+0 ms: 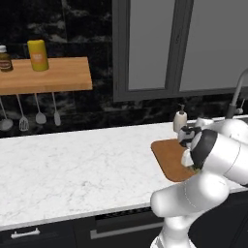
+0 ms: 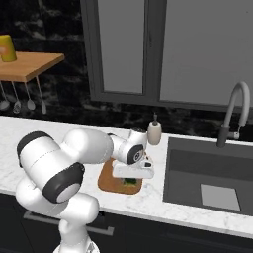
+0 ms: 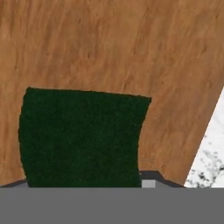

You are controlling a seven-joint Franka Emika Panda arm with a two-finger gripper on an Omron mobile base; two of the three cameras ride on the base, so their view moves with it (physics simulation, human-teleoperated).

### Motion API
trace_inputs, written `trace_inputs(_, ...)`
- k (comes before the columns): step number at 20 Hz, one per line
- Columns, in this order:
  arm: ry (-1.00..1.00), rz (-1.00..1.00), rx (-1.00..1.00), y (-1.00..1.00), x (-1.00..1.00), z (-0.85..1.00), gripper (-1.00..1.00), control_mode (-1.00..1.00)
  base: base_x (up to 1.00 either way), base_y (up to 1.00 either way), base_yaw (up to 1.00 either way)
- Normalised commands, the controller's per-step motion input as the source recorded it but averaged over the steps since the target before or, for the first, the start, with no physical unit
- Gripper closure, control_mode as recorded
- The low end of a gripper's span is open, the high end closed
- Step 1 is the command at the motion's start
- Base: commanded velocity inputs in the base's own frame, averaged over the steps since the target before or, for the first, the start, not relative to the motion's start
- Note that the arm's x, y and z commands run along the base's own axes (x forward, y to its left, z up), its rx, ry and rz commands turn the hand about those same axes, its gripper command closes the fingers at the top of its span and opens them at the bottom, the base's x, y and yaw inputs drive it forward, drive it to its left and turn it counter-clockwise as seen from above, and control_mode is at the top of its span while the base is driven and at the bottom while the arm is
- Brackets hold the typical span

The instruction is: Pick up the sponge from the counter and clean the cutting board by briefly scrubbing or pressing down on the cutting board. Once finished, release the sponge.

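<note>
Sponge: dark green block [image 3: 81, 138] lying on the cutting board, close under the hand; in the right base view a green sliver [image 2: 130, 181] shows beneath the hand, near the board's near edge.
Cutting board: brown wooden board [image 1: 169, 157] flat on the counter, just left of the sink; the arm covers its right part in the left base view.
Counter: white marble top [image 1: 72, 169] running from far left to the sink.
Gripper: low over the board [image 2: 129, 178], pointing down at the sponge.
Fingers: cannot tell whether they are apart or clamped on the sponge; the tips are hidden by the hand and the sponge.
Soap bottle: cream pump bottle [image 2: 154, 131] upright at the back of the counter, just beyond the board.
Sink: dark basin [image 2: 207, 170] right of the board, with a curved grey tap [image 2: 232, 111] behind it.
Shelf: wooden wall shelf [image 1: 53, 75] at far left, carrying a yellow can [image 1: 38, 55] and a dark jar [image 1: 5, 58]; utensils [image 1: 29, 116] hang below.
</note>
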Motion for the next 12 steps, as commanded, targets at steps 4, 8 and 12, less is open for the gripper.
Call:
trace_inputs(4,-0.06,0.0,0.0,0.08,0.55,-0.12,1.0,-1.0,0.0,0.0,0.0)
trace_inputs(8,-0.06,0.0,-0.02,0.0,0.43,-0.69,1.0,-1.0,0.0,0.0,0.0)
trace_inputs(12,-0.03,0.0,0.0,0.0,0.46,-0.33,1.0,-1.0,0.0,0.0,0.0)
